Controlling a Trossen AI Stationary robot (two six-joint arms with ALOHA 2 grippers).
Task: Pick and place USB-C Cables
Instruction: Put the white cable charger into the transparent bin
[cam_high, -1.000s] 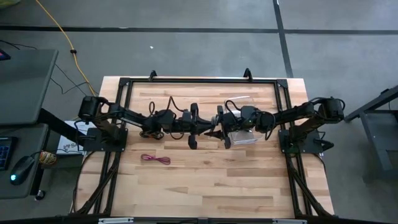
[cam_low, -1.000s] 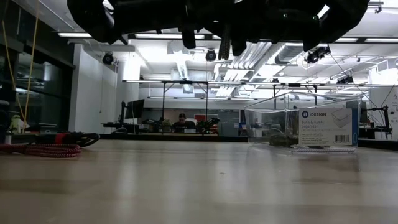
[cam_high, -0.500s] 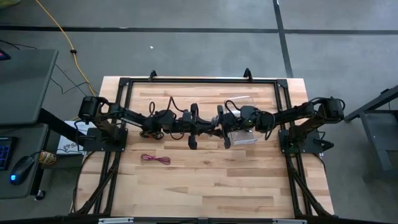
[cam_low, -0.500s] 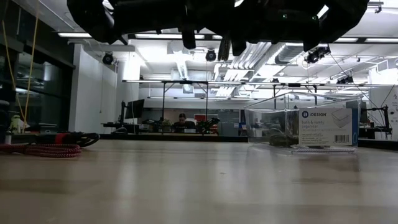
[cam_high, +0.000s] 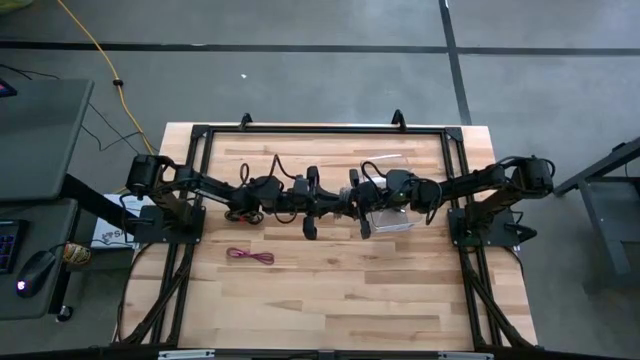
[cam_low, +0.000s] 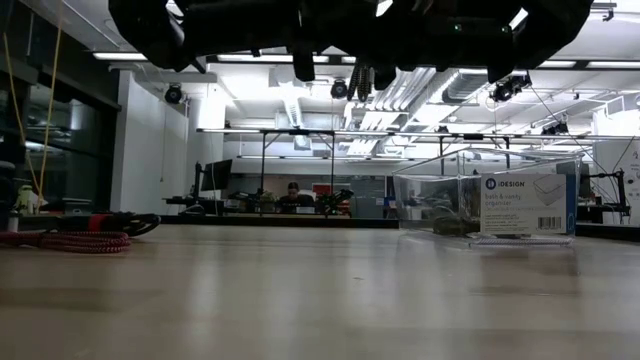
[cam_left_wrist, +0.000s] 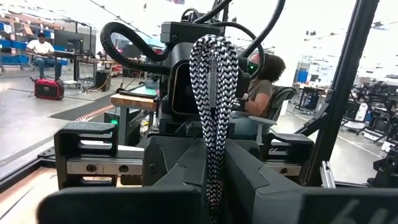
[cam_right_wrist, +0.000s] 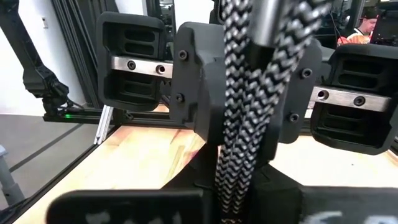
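High view: we see the left gripper (cam_high: 322, 203) and the right gripper (cam_high: 349, 203) meeting nose to nose at the centre of the frame, above the table (cam_high: 330, 300). The clear plastic box (cam_high: 392, 222) sits just right of centre under the right arm; the magenta-red cable (cam_high: 249, 256) lies alone in the lower left part of the tabletop, not yet collected. Low view: a red and black cable bundle (cam_low: 75, 238) rests at the left edge of the frame and the box stands at the right; we cannot tell its contents for certain. Left wrist view: a grey braided cable (cam_left_wrist: 213, 118) runs up the middle of the frame, pinched between this arm's closed fingers. Right wrist view: the same cable fills the centre, clamped by the right fingers too. We judge this a mid-air handover; the task is partly done, with at least two bundles left outside the box.
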